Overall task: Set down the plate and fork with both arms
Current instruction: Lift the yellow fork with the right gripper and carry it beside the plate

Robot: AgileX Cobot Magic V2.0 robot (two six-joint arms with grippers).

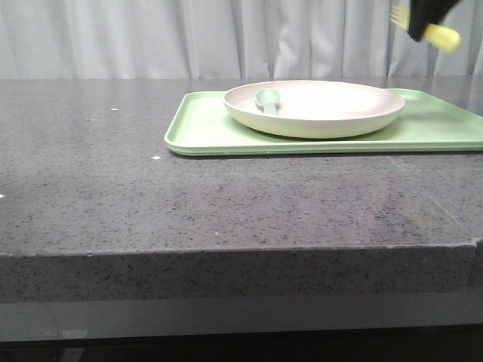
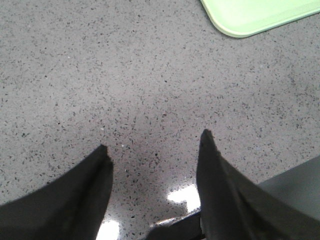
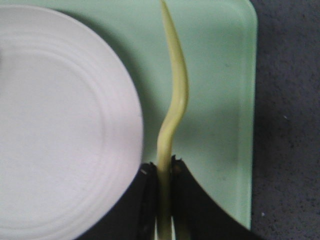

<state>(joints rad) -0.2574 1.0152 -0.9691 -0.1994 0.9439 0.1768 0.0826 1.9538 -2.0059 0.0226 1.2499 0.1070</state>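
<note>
The cream plate (image 1: 317, 107) rests on the light-green tray (image 1: 204, 128), with a pale green spoon (image 1: 267, 99) lying in it. My right gripper (image 1: 429, 16) is high at the upper right, above the tray's right end, shut on the yellow fork (image 1: 441, 35). In the right wrist view the fork (image 3: 175, 95) sticks out from between the shut fingers (image 3: 187, 195), over the tray (image 3: 220, 100) beside the plate (image 3: 60, 125). My left gripper (image 2: 154, 140) is open and empty over bare countertop. It does not show in the front view.
The grey speckled countertop (image 1: 226, 204) runs to a front edge near the camera. A corner of the tray (image 2: 250, 17) shows in the left wrist view. A grey curtain hangs behind the table.
</note>
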